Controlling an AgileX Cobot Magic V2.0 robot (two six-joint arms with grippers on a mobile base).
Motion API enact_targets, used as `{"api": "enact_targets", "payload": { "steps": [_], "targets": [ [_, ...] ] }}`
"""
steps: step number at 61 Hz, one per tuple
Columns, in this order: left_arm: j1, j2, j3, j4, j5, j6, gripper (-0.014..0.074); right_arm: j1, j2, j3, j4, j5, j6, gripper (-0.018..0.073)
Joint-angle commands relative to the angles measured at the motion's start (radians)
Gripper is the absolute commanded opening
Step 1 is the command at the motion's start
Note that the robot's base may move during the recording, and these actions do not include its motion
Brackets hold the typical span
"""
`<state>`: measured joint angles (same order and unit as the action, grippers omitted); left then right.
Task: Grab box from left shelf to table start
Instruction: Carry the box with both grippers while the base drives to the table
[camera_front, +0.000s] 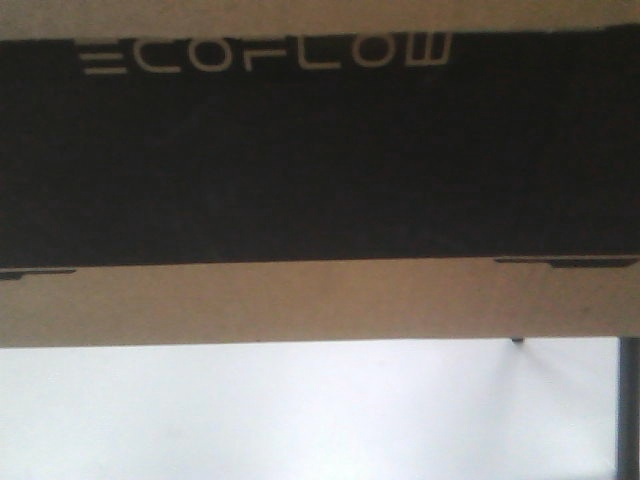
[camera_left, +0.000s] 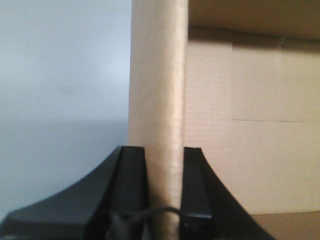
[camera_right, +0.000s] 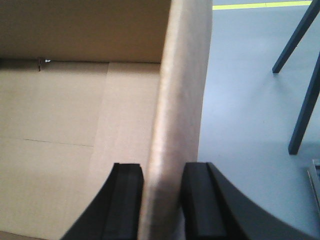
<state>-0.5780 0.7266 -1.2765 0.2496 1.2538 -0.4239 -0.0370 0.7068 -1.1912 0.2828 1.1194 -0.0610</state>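
Close against the front camera, the ECOFLOW carton (camera_front: 320, 300) fills the upper view, its black printed panel (camera_front: 320, 150) foremost, with the pale floor (camera_front: 300, 420) showing below its lower edge. The left gripper (camera_left: 163, 155) is clamped on one upright side wall and the right gripper (camera_right: 161, 170) on the opposite wall, each with one finger inside the open carton. It is corrugated card, stiff but thin. It is probably light, since the visible interior is bare, though the walls may bow under a pinch, so grip deep and keep both sides level. No shelf is in view. The carton's underside is hidden, so contact with any support cannot be judged.
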Motion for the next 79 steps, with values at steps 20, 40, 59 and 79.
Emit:
{"api": "enact_targets", "payload": {
  "steps": [20,40,59,79],
  "targets": [
    [-0.007,-0.009,-0.042,0.012,-0.168,-0.016,-0.0087,-0.002,0.006,-0.031,-0.031,-0.128,-0.019,0.0018],
    [-0.007,-0.009,-0.042,0.038,-0.182,-0.016,-0.0087,-0.002,0.007,-0.031,-0.031,-0.127,-0.019,0.0018],
    [-0.007,-0.009,-0.042,0.057,-0.19,-0.016,-0.0087,-0.002,0.007,-0.031,-0.031,-0.127,-0.019,0.0018],
    [-0.007,-0.009,-0.042,0.056,-0.226,-0.016,-0.0087,-0.002,0.007,-0.031,-0.031,-0.127,-0.019,0.0018]
  ]
}}
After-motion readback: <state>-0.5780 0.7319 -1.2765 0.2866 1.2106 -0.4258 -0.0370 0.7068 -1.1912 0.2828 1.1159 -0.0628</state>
